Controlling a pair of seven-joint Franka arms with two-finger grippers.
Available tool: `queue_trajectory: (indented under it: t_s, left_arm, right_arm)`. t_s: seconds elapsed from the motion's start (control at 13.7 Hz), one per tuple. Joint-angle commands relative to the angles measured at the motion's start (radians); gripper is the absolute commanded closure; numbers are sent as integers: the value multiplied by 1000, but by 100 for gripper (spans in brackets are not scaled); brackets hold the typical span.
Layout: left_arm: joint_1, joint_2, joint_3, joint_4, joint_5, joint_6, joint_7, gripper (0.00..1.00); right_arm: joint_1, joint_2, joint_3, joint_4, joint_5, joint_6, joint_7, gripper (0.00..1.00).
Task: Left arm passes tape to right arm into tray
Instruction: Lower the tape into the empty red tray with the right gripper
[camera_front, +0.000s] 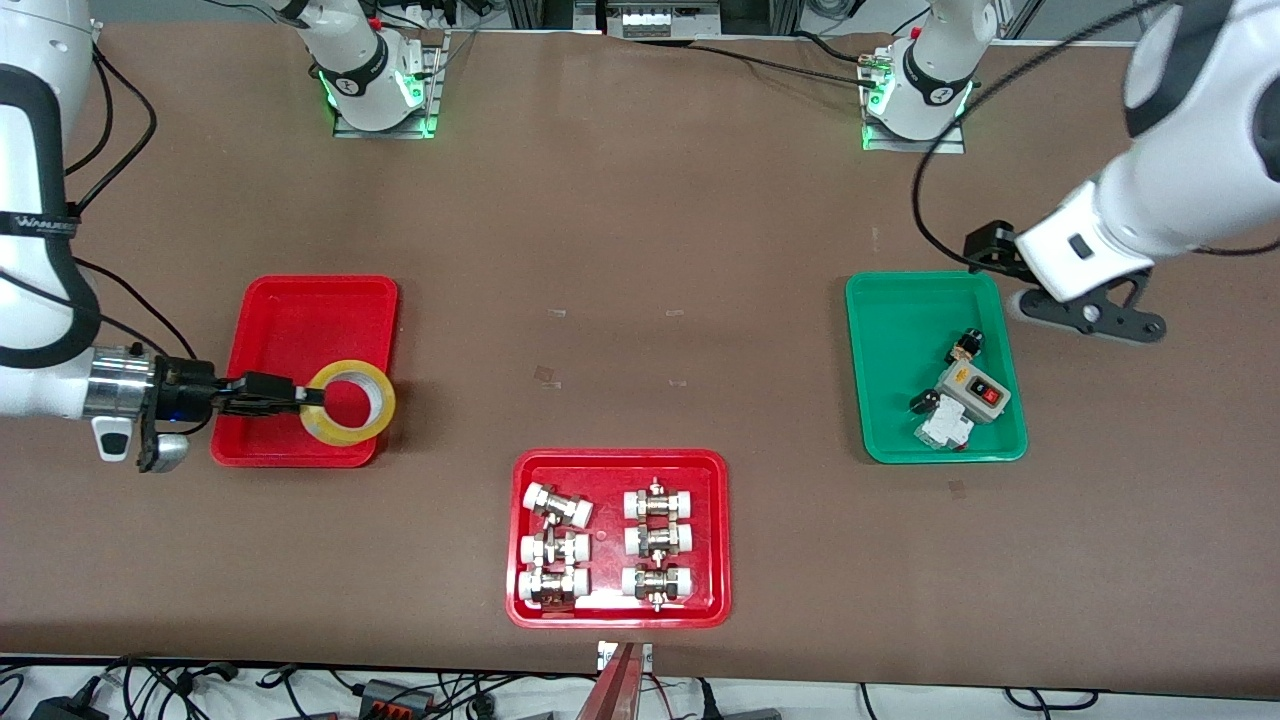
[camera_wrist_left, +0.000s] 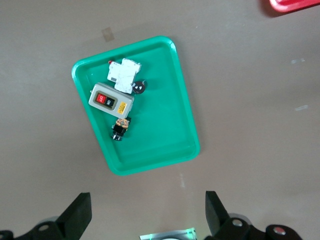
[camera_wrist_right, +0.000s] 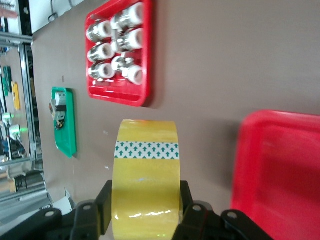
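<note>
The handover looks done, and placing is the step in hand: the right gripper (camera_front: 300, 397) is clamped on the tape (camera_front: 349, 402), holding it over the tray (camera_front: 300, 320) at the edge nearest the fittings tray (camera_front: 525, 610). Next, the roll likely needs carrying further inside the rim, lowering and releasing. It is translucent yellow with a wide pale core. The left gripper (camera_wrist_left: 148, 212) waits spread wide and empty above the table beside the green tray (camera_front: 880, 320).

The right gripper (camera_front: 300, 396) fingertips are mostly covered by the tape (camera_front: 349, 402), and that roll hides part of one edge of the tray (camera_front: 300, 330). In the left wrist view the left gripper (camera_wrist_left: 148, 212) is chopped off by the frame edge. The small parts in the green tray (camera_front: 900, 330) show clearly in the left wrist view.
</note>
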Motion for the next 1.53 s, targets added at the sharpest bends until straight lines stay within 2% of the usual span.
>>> queue_trajectory:
  t_s: [0.0, 0.15, 0.29, 0.58, 0.87, 1.31, 1.38, 1.46]
  left_arm:
    - [28, -83, 24, -96, 4, 68, 18, 0]
    - [-1, -52, 89, -29, 10, 62, 21, 0]
    - [-23, -6, 151, 39, 15, 33, 24, 0]
    - [-30, 5, 205, 61, 1, 33, 25, 0]
    - [-37, -11, 226, 76, -45, 8, 25, 0]
    - [-26, -18, 217, 82, -74, -13, 16, 0]
    - [-30, -26, 211, 82, -73, -19, 10, 0]
    - [-30, -26, 209, 84, -74, -18, 7, 0]
  right_arm:
    - [-81, 2, 18, -15, -45, -23, 6, 73]
    - [-121, 19, 19, -15, -110, -58, -34, 73]
    - [-146, 51, 19, -15, -112, -61, -93, 73]
    - [-175, 108, 19, -15, -101, -63, -169, 73]
    - [-192, 142, 19, -15, -95, -107, -173, 73]
    - [-206, 177, 19, -15, -102, -121, -192, 69]
    - [-209, 185, 19, -13, -106, -120, -201, 66]
    - [-212, 188, 19, -15, -107, -118, -210, 57]
